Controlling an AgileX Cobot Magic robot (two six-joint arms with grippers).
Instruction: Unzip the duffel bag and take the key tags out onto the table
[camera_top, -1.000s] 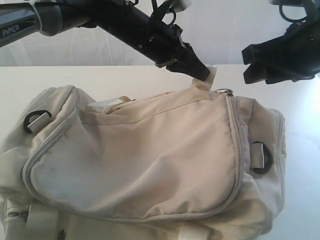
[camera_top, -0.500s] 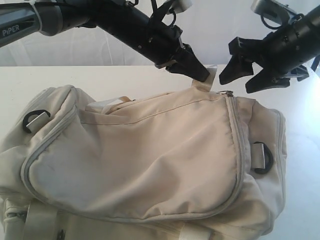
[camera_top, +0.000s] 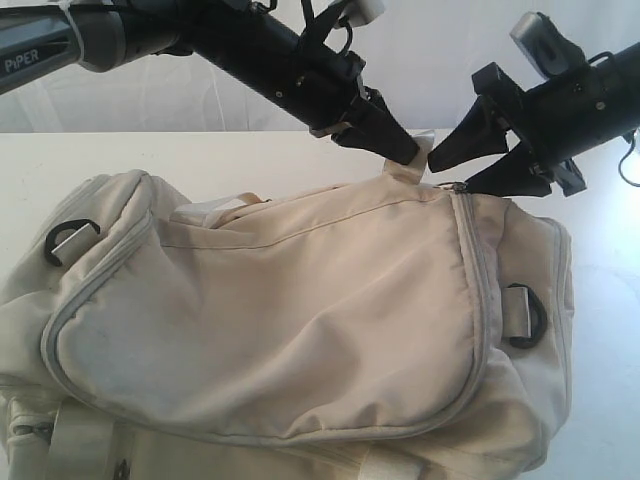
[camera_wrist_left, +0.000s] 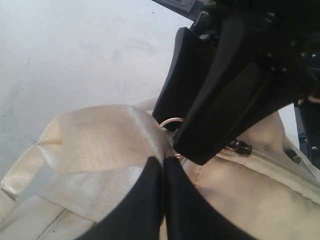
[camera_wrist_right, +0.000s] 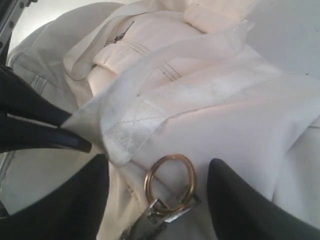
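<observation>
The cream-white duffel bag (camera_top: 300, 320) lies zipped on the white table (camera_top: 200, 150). My left gripper (camera_top: 408, 152) is shut on a satin-white strap tab (camera_wrist_left: 100, 150) at the bag's far end, and its fingertips (camera_wrist_right: 55, 132) pinch that tab (camera_wrist_right: 125, 125). My right gripper (camera_top: 452, 175) is open just beside it. Its two fingers (camera_wrist_right: 75, 200) stand either side of the brass zipper pull ring (camera_wrist_right: 170, 182), without touching it. The ring (camera_wrist_left: 172, 122) and its slider (camera_wrist_left: 240, 146) also show under the right gripper's fingers (camera_wrist_left: 215, 100). The key tags are hidden.
Black D-rings sit at the bag's left end (camera_top: 72, 238) and right end (camera_top: 527, 315). Grey zipper piping (camera_top: 470, 300) curves round the top flap. A white backdrop (camera_top: 200, 100) stands behind the table. The two grippers are nearly touching.
My right gripper has come down and to the left, from above the table's right side to the zipper pull, staying open. The left gripper and the bag have not moved.
</observation>
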